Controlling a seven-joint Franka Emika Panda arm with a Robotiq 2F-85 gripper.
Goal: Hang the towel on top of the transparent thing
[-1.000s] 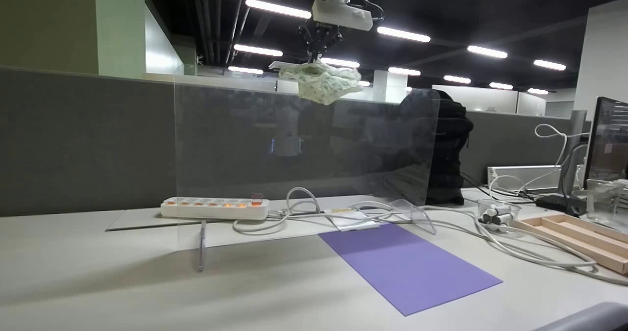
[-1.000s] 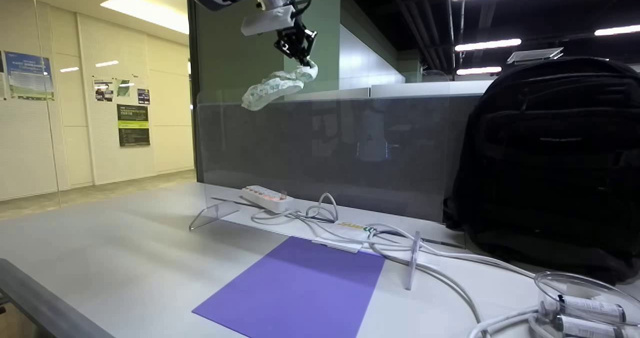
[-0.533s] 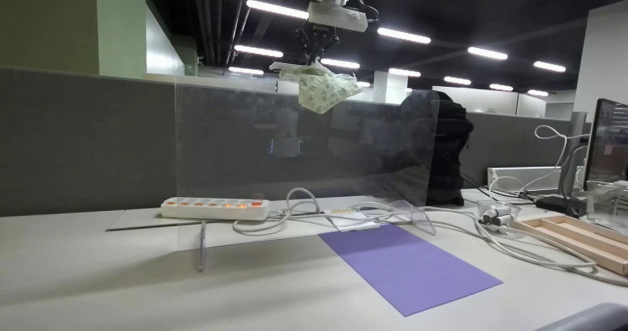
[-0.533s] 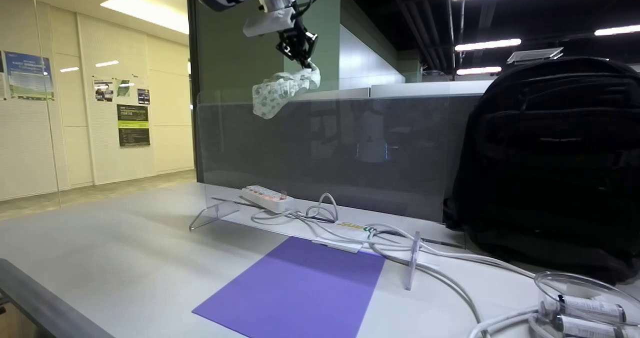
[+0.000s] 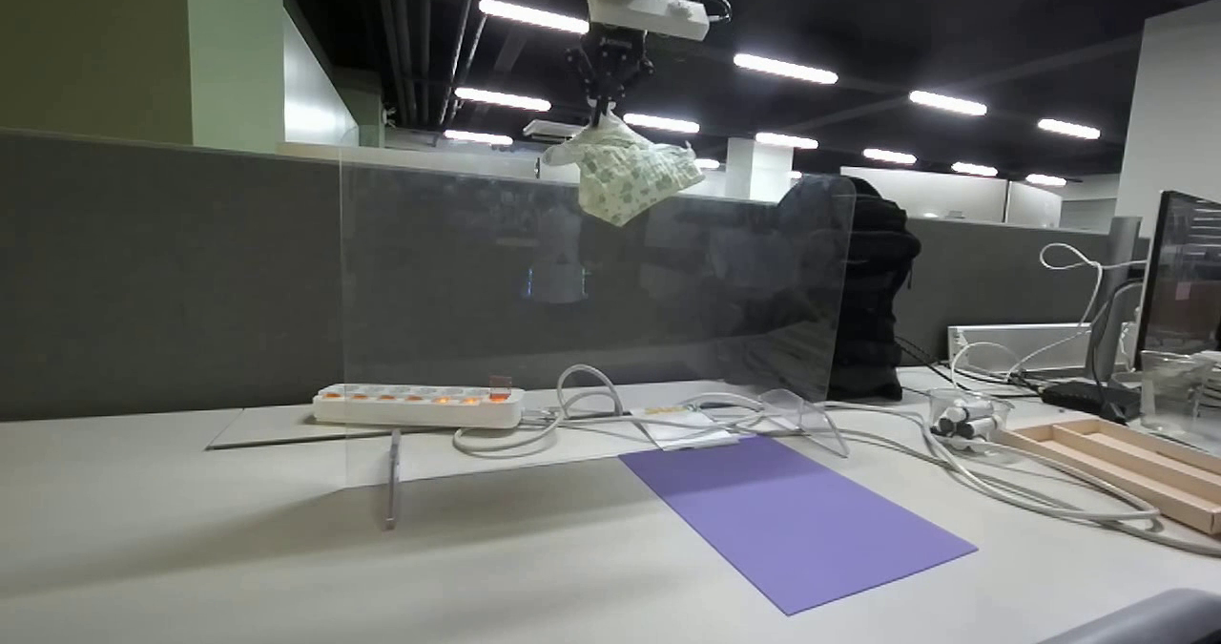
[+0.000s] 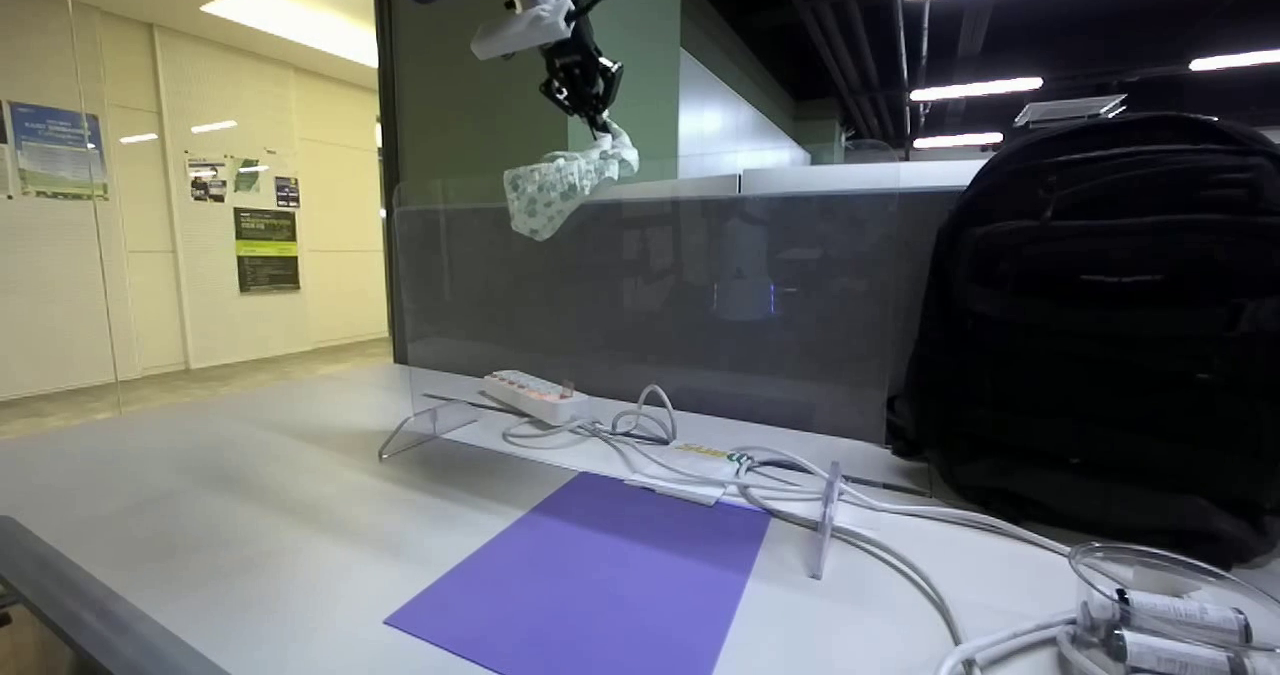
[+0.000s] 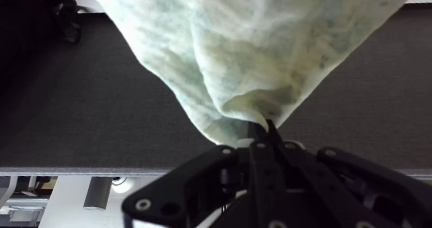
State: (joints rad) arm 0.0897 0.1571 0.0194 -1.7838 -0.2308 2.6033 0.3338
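Observation:
The towel [image 5: 634, 176] is a thin white-green cloth with a leaf pattern. It is bunched at the top, with a loose corner hanging lower. The transparent panel [image 5: 458, 281] stands upright on the desk on clear feet. My gripper [image 5: 601, 114] is above the panel's top edge, shut on the towel. In an exterior view the gripper [image 6: 600, 127] points down, and the towel [image 6: 550, 195] spreads across the top-edge area of the panel [image 6: 650, 295]. I cannot tell whether they touch. In the wrist view a fold of the towel [image 7: 249, 52] is pinched between the fingertips [image 7: 265, 126].
A purple sheet [image 5: 792, 520] lies in front of the panel. A power strip [image 5: 420, 405] and white cables [image 5: 591, 405] lie behind and around it. A black backpack [image 6: 1090, 325] stands beside the panel. A grey partition [image 5: 172, 281] is behind. A clear cup [image 5: 963, 420] and a wooden tray [image 5: 1126, 463] are to the side.
My gripper has risen slightly and shifted a little left in both exterior views, still holding the towel. The towel's loose corner has dropped and unfolded lower across the panel's top-edge area.

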